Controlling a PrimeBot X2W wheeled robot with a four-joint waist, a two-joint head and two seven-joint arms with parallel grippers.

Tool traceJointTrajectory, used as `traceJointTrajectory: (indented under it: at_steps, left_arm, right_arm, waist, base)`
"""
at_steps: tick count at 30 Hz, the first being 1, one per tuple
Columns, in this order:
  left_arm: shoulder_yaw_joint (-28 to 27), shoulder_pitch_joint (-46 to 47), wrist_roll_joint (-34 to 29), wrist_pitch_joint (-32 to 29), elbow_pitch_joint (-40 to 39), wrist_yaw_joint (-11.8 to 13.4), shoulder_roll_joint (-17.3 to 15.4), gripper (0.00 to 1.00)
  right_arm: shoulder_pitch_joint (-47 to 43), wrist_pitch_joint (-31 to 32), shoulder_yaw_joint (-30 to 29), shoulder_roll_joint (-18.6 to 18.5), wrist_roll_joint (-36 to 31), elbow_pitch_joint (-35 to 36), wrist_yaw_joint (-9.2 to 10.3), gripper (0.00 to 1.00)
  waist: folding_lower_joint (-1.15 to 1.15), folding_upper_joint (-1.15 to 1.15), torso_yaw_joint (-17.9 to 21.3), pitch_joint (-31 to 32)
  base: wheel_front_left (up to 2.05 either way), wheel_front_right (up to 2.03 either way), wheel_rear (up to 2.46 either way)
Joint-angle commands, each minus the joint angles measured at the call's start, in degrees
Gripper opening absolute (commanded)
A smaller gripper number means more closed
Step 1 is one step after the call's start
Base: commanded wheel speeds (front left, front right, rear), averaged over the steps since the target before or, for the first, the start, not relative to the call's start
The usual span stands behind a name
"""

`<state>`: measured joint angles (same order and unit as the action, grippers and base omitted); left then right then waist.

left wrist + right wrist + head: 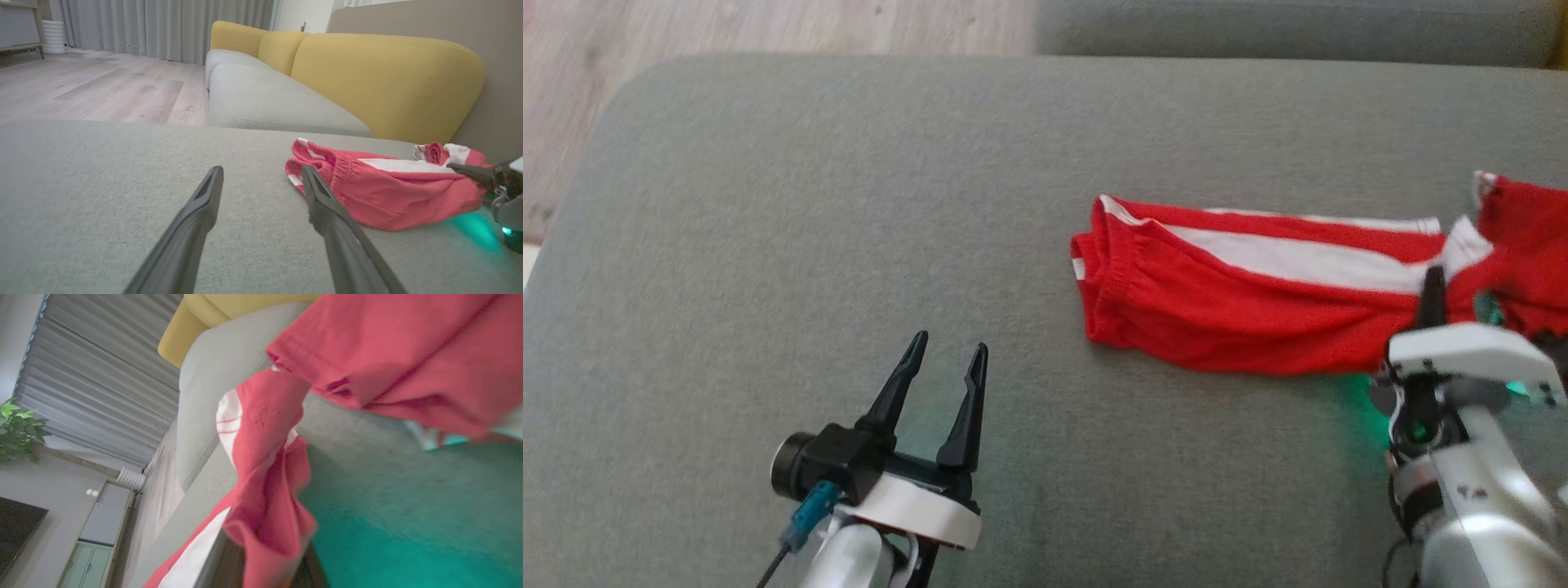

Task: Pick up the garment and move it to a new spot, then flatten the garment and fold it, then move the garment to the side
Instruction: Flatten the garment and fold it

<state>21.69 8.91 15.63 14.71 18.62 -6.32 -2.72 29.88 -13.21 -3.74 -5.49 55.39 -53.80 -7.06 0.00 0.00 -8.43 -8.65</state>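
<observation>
The garment [1241,286], red shorts with white side stripes, lies on the grey sofa cushion [849,212] toward the right. My right gripper [1431,287] is shut on the garment's cloth near its middle, one dark finger showing above the white wrist. In the right wrist view a pinched fold of red cloth [265,506] rises from between the fingers, lifted a little off the cushion. My left gripper [946,374] hovers open over bare cushion, left of the waistband end [314,163], holding nothing. Seen from the left wrist, its fingers [204,212] point toward the garment [392,192].
A second grey seat [261,98] with yellow back cushions [380,77] runs behind. Wooden floor [686,24] lies past the cushion's far left edge. Green light from my right wrist glows on the cushion [474,228].
</observation>
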Motion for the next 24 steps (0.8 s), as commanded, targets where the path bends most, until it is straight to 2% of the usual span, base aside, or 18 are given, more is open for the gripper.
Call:
traceJointTrajectory:
  at_steps: [1,11,18,24]
  left_arm:
    - [-2.36,1.08,-0.22,0.29,-1.66,-0.25,-0.16,1.00]
    - [-2.96,-0.59,-0.38,0.29,-1.86,-0.58,-0.16,1.00]
    - [-3.27,-0.98,-1.14,0.29,-1.27,-0.81,-0.16,1.00]
    - [-3.32,-1.12,-1.41,0.29,-0.91,-0.96,-0.16,1.00]
  right_arm:
    - [-0.21,-0.76,1.03,0.28,0.03,1.54,-0.43,0.00]
    - [-2.57,-1.70,-0.25,0.31,-2.07,3.20,-0.43,0.00]
    - [-1.91,-1.77,-3.01,1.60,-4.82,5.47,-0.43,0.00]
    - [-2.09,-1.78,-3.07,2.34,-7.05,7.39,-0.43,0.00]
  waist:
    - [0.00,0.00,1.34,1.39]
    - [0.00,0.00,2.27,2.79]
    - [0.00,0.00,0.98,3.14]
    - [0.00,0.00,-0.52,3.82]
  base:
    - [0.00,0.00,0.00]
    - [0.00,0.00,0.00]
    - [0.00,0.00,0.00]
    - [0.00,0.00,0.00]
